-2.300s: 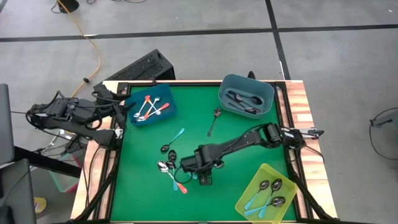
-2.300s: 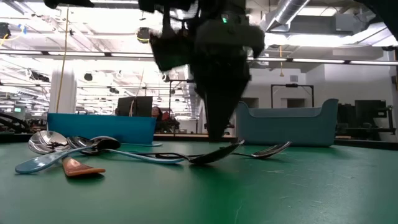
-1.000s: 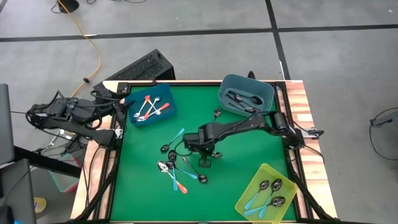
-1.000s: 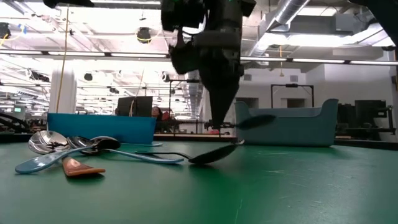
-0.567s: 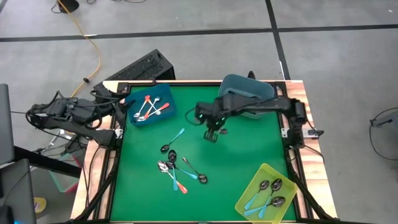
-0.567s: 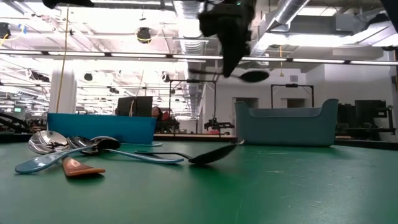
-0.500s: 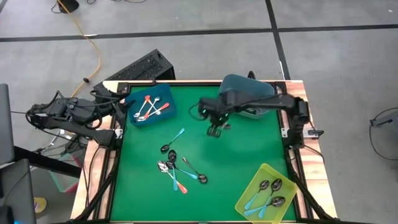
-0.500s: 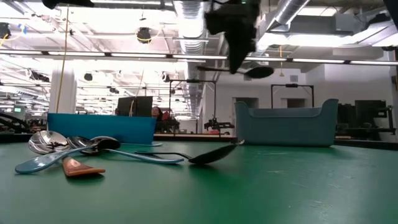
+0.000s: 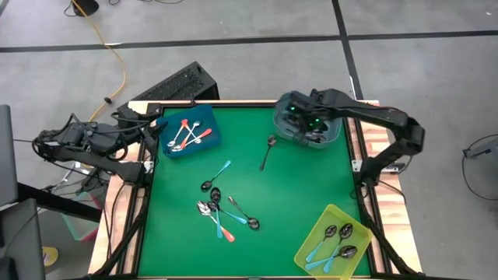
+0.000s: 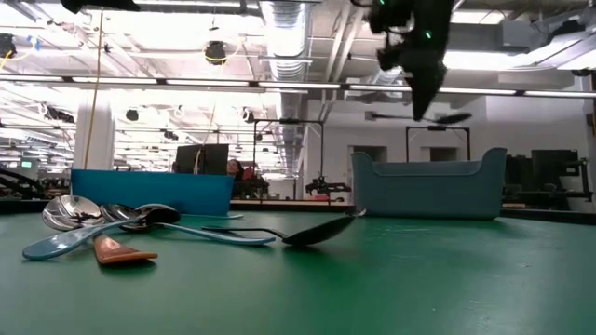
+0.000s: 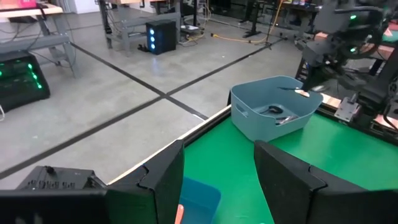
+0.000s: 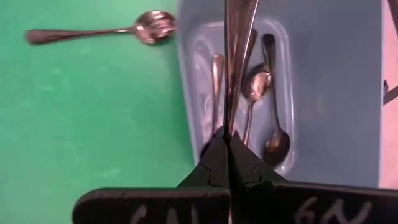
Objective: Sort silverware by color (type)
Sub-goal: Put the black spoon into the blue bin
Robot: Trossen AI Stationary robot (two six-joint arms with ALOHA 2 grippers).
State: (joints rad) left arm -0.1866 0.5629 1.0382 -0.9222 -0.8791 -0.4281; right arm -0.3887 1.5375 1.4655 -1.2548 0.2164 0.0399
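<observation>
far-left bin (image 9: 189,131): spoons inside | far-right bin (image 9: 308,120): spoons inside, right gripper (image 9: 310,123) above it | near-right bin (image 9: 334,241): spoons inside | table (image 9: 311,187) centre-left: loose spoon cluster (image 9: 222,211) | one spoon (image 9: 268,152) lies just left of far-right bin (apart) | left gripper (image 11: 214,180): off table's left edge

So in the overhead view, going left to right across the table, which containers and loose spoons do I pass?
Blue bin → cluster of loose spoons → lone metal spoon → grey-blue bin, right tool above it → yellow-green bin.
</observation>
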